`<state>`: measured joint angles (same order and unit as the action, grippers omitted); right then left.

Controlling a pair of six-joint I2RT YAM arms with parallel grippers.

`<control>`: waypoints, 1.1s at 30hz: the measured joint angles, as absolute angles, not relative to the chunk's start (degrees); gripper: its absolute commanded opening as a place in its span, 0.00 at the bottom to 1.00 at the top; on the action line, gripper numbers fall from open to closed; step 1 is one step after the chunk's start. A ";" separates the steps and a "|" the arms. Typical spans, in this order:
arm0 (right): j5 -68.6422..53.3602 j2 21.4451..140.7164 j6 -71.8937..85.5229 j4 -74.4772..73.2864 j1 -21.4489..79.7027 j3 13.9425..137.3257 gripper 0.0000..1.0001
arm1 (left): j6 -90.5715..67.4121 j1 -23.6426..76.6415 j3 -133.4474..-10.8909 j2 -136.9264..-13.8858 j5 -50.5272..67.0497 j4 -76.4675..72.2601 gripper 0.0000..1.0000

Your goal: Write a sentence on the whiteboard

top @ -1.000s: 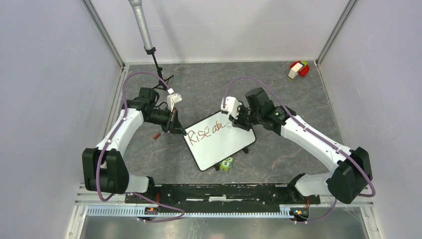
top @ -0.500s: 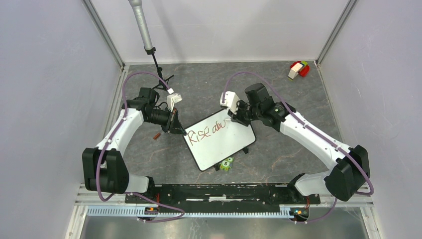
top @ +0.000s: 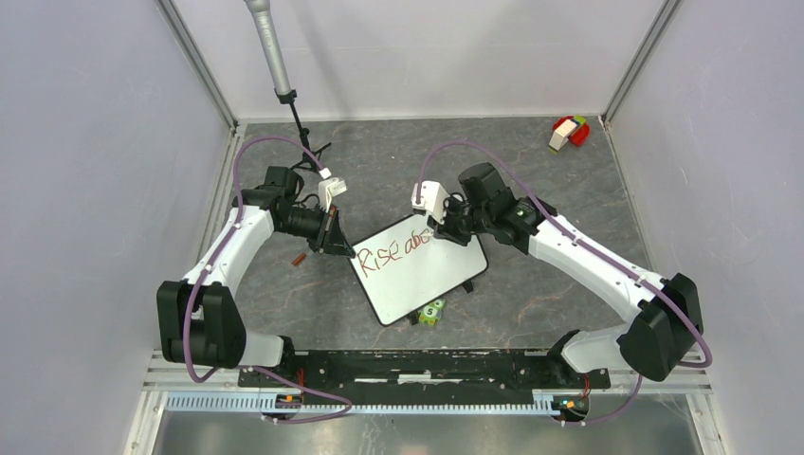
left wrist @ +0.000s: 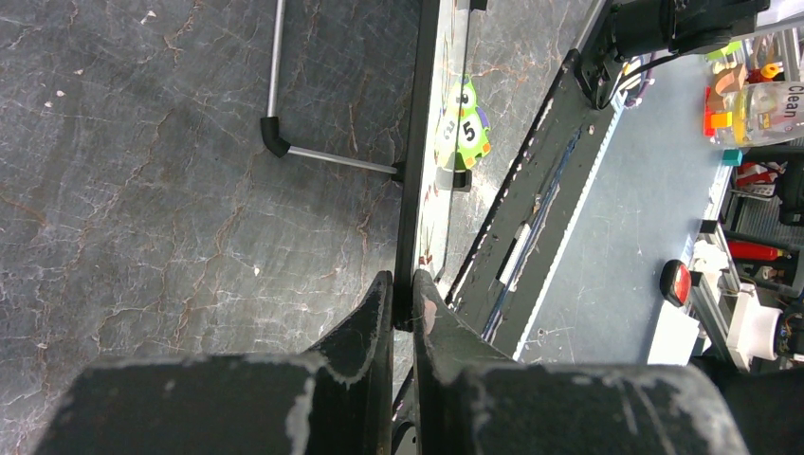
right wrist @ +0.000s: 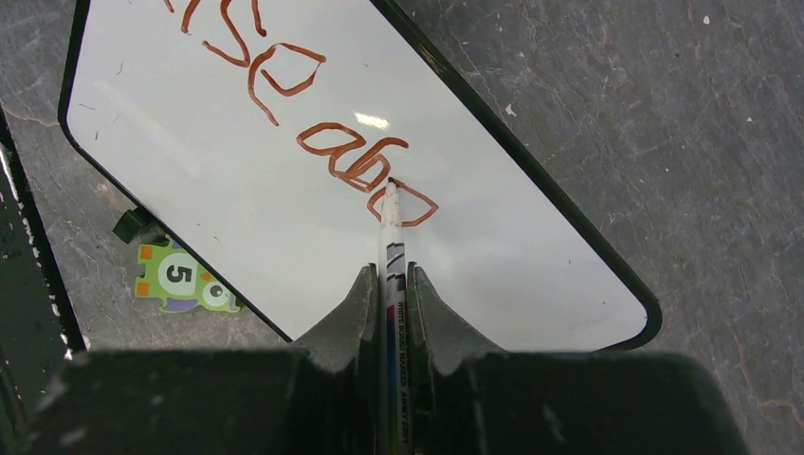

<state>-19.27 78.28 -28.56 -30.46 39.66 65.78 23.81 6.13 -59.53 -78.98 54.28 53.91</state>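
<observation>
Writing: my right gripper [right wrist: 389, 284] clamps the marker [right wrist: 391, 223], tip on the whiteboard [right wrist: 190, 218] at the last letter of the sentence [right wrist: 353, 163]. Blank surface lies onward along the line, toward its right edge; my left gripper [left wrist: 402, 294] pinches its rim.

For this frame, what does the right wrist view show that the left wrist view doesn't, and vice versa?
Right wrist only: the right gripper shut on the marker, its tip on the red-brown lettering. Left wrist only: the left gripper pinching the whiteboard edge-on, plus a bent metal leg. Both: the whiteboard and the green number tile.
</observation>
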 measured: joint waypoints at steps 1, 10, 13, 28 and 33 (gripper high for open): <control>-19.25 78.28 -28.58 -30.48 39.70 65.78 0.00 | 23.81 6.13 -59.53 -78.98 54.28 53.91 0.02; -19.49 77.65 -29.04 -31.16 37.65 65.78 0.00 | 23.81 6.13 -59.53 -78.98 54.28 53.91 0.03; -19.46 77.06 -29.41 -31.35 37.08 65.78 0.00 | 23.81 6.13 -59.53 -78.98 54.30 53.91 0.03; -17.41 76.86 -29.95 -31.24 36.75 65.78 0.00 | 23.81 6.13 -59.53 -78.98 54.30 53.89 0.02; -17.30 76.97 -29.95 -30.98 36.69 65.78 0.00 | 23.81 6.13 -59.53 -78.98 54.28 53.89 0.02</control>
